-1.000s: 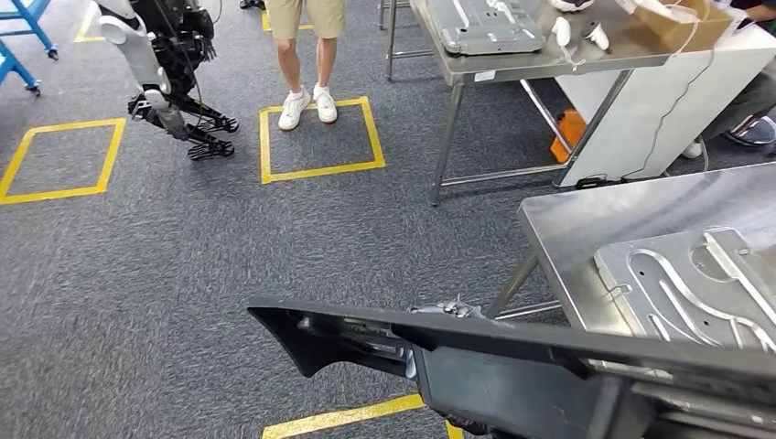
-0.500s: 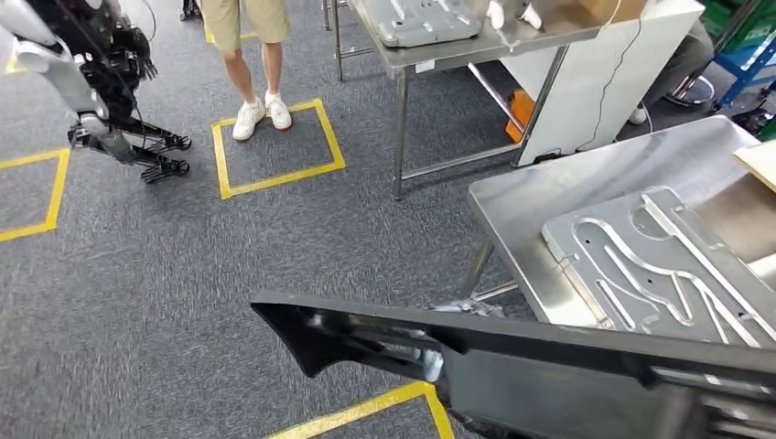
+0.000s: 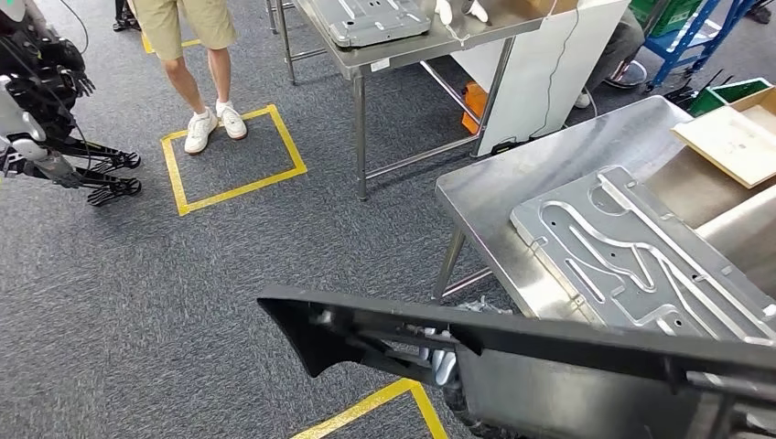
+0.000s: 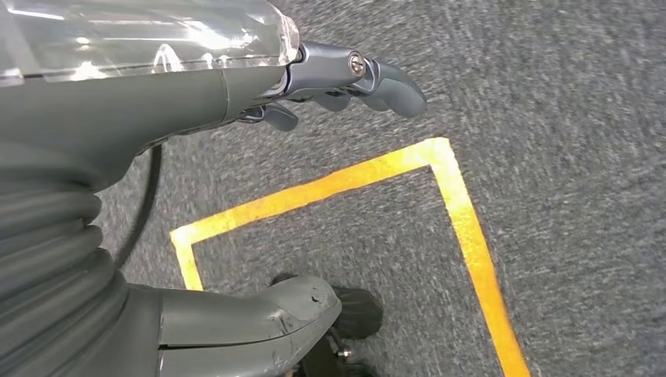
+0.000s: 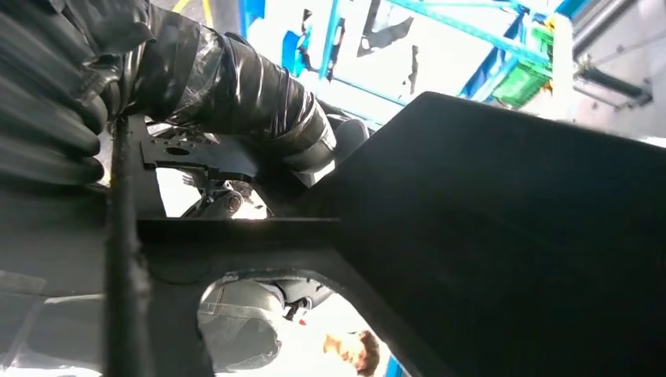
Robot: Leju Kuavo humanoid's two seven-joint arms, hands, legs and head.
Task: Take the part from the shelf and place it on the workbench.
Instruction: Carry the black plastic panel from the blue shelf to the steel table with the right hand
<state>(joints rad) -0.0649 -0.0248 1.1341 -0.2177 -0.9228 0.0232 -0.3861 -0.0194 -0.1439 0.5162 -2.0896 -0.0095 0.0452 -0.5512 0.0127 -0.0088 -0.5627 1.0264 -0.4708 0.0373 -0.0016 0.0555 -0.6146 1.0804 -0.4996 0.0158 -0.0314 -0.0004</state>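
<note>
Already the part (image 3: 549,361), a long black panel, is off the shelf and riding low across the head view, just short of the workbench (image 3: 512,197). In the right wrist view the same dark panel (image 5: 503,236) is pressing close against the camera, and the right hand (image 5: 236,126), wrapped in black, seems to be gripping it from behind, though the fingers are hiding behind the panel. The left hand (image 4: 236,86) is hanging over the carpet with its fingers (image 4: 385,78) apart and nothing between them. By my reading the carrying is nearly done; what is left is closing the last gap to the bench and setting the panel down.

Lying on the bench is a grey metal plate (image 3: 641,256) with curved grooves, taking up much of the near end, and a flat cardboard piece (image 3: 732,137) is sitting beyond it, so the free steel is mostly the far left end. A second bench (image 3: 384,41) is standing further off, a person (image 3: 197,64) is standing by a yellow floor square (image 3: 233,160), and another robot (image 3: 46,110) is standing at the left edge.
</note>
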